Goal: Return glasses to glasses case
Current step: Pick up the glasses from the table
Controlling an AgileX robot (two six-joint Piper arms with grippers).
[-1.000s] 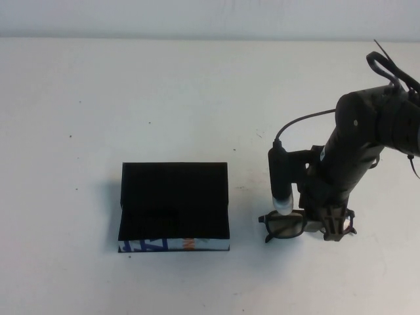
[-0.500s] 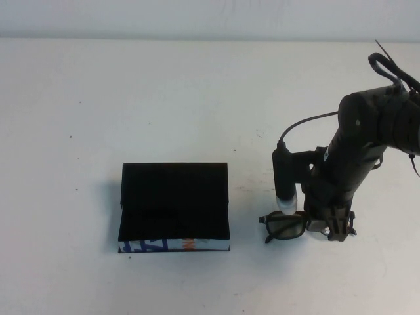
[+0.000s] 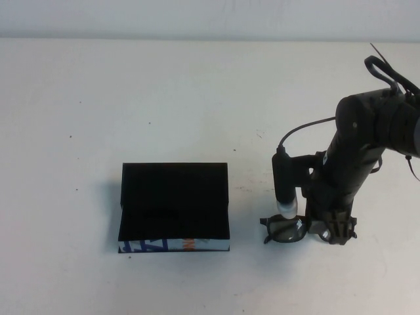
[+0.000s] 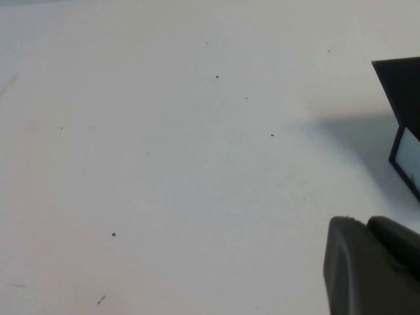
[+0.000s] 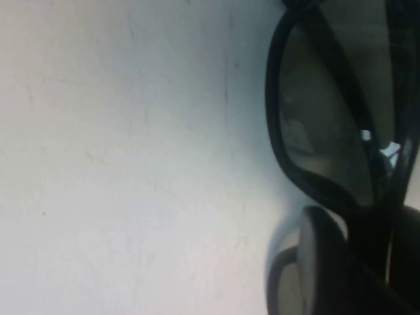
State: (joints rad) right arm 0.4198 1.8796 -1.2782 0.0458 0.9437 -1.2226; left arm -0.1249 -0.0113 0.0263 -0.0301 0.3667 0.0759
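The glasses [image 3: 283, 229], dark-framed, lie on the white table to the right of the glasses case [image 3: 174, 207]. The case is a black box lying open, its white printed edge facing the front. My right gripper [image 3: 333, 231] is down at the table at the middle of the glasses. In the right wrist view the dark frame and lens [image 5: 328, 125] run between the fingers [image 5: 314, 262], which are closing on the frame. My left gripper [image 4: 366, 223] shows only in the left wrist view, shut and empty, with a corner of the case [image 4: 403, 92] beyond it.
The white table [image 3: 164, 98] stretches behind and left of the case, marked only by small dark specks. A black cable [image 3: 303, 126] loops from the right arm to its wrist camera [image 3: 284, 184] above the glasses.
My right gripper has sunk a little lower onto the middle of the glasses. The glasses have shifted very slightly toward the front. The case has not moved.
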